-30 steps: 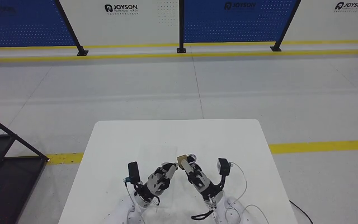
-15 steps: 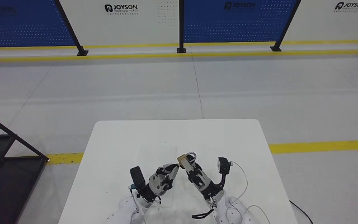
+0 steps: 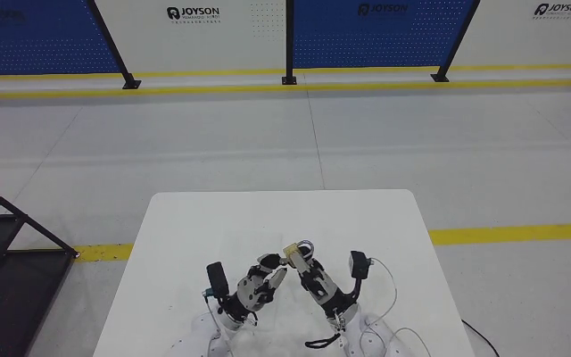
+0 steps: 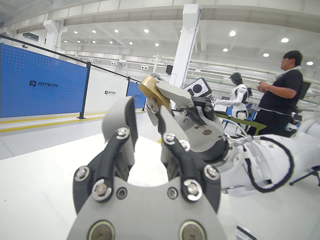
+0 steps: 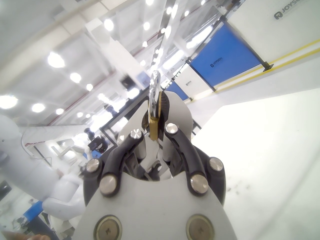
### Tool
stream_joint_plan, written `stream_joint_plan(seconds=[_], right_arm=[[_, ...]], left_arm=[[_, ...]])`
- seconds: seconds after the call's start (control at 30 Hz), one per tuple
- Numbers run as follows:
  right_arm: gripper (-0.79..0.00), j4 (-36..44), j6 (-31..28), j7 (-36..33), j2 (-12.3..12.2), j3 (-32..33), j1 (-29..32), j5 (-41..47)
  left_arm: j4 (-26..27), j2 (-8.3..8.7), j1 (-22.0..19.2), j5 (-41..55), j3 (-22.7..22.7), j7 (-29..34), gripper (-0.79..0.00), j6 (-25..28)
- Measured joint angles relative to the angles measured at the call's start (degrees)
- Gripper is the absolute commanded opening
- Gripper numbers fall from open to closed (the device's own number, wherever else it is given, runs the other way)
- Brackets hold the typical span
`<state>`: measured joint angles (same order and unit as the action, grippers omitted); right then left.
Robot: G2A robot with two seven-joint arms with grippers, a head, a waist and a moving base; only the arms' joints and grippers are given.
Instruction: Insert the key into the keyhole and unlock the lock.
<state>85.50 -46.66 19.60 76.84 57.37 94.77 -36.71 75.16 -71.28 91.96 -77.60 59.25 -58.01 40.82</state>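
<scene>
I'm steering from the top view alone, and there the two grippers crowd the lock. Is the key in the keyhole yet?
Observer: The left wrist view shows a silver key sticking out of the end of the brass lock, apparently seated.
Operator: Is the left gripper holding it?
Observer: No. The left gripper is open, and the key sits close beside one fingertip, unclamped.
Operator: What holds the lock?
Observer: The right gripper is shut on its brass body, and the shackle pokes out past the fingertips.
</scene>
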Motion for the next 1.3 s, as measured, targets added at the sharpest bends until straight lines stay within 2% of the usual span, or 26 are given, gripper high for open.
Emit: stream_joint_plan(seconds=[0.13, 0.17, 0.2, 0.23, 0.4, 0.5, 0.6, 0.73, 0.83, 1.1, 1.17, 1.3], right_arm=[[-0.785, 0.4, -0.3, 1.5, 0.0, 0.1, 0.2, -2.2], [-0.785, 0.5, -0.5, 2.0, 0.0, 0.2, 0.3, -3.0], [-0.785, 0.6, -0.6, 2.8, 0.0, 0.3, 0.4, -4.1], [-0.785, 0.6, -0.5, 3.6, 0.0, 0.4, 0.5, -5.0], [-0.785, 0.3, -0.3, 7.4, 0.2, 0.2, 0.9, -8.7], [-0.785, -0.2, -0.2, 8.2, 0.3, -0.1, 0.7, -9.4], [-0.785, -0.6, 0.0, 8.4, 0.3, -0.4, 0.4, -9.6], [-0.785, -0.9, 0.0, 8.4, 0.4, -0.6, 0.2, -9.4], [-0.785, -1.0, 0.2, 8.2, 0.4, -0.8, 0.1, -9.3], [-0.785, -1.1, 0.6, 8.0, 0.4, -0.9, 0.0, -8.7], [-0.785, -1.1, 0.7, 8.0, 0.4, -0.9, 0.0, -8.5], [-0.785, -1.0, 0.9, 7.7, 0.4, -0.9, 0.0, -8.1]], left_arm=[[-0.2, 0.33, 0.2, 3.1, 0.2, 1.2, -0.252, 5.4], [-0.2, 0.41, 0.2, 4.2, 0.2, 1.8, -0.289, 7.0], [-0.1, 0.51, 0.2, 5.9, 0.2, 3.3, -0.379, 8.8], [0.0, 0.60, 0.2, 7.5, 0.2, 4.6, -0.419, 10.2], [0.5, 1.25, 0.2, 18.7, -0.2, 12.7, -0.468, 17.3], [1.1, 2.02, -0.5, 24.2, -2.3, 15.7, -0.480, 17.2], [1.9, 3.10, -1.3, 29.2, -4.0, 19.1, -0.533, 17.2], [2.8, 4.46, -2.0, 33.0, -4.8, 22.3, -0.560, 17.2], [3.3, 5.22, -2.4, 34.7, -5.4, 23.6, -0.619, 17.2], [3.7, 6.56, -3.2, 36.5, -6.4, 25.1, -0.708, 17.2], [3.8, 6.78, -3.3, 36.6, -6.6, 25.1, -0.757, 17.2], [3.9, 7.24, -3.6, 36.5, -7.1, 25.2, -0.785, 17.2]])
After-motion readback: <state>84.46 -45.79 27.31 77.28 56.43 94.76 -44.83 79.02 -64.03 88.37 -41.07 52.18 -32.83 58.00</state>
